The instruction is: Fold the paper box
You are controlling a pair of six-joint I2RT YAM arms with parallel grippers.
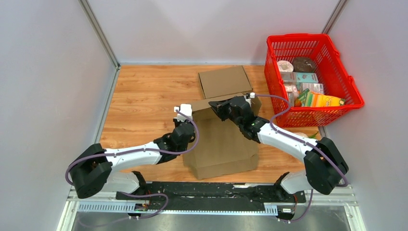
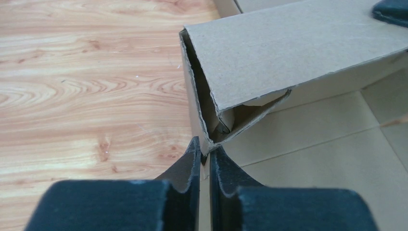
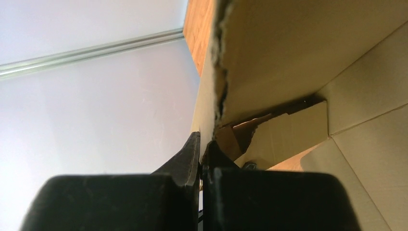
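Note:
The paper box [image 1: 221, 144] is brown cardboard, lying partly folded on the wooden table with a separate, closed cardboard box behind it. One long wall [image 2: 288, 43] is raised and folded over along the far side. My left gripper [image 1: 186, 115] is at that wall's left end. In the left wrist view its jaws [image 2: 205, 147] are nearly together, pinching the cardboard corner. My right gripper [image 1: 217, 107] is near the wall's middle. In the right wrist view it [image 3: 201, 139] is shut on the thin edge of the cardboard [image 3: 298, 48].
A red plastic basket [image 1: 346, 82] with several packaged groceries stands at the back right, close to the right arm's elbow. Grey walls enclose the wooden table [image 1: 144, 91] on the left, right and back. Bare wood lies left of the box.

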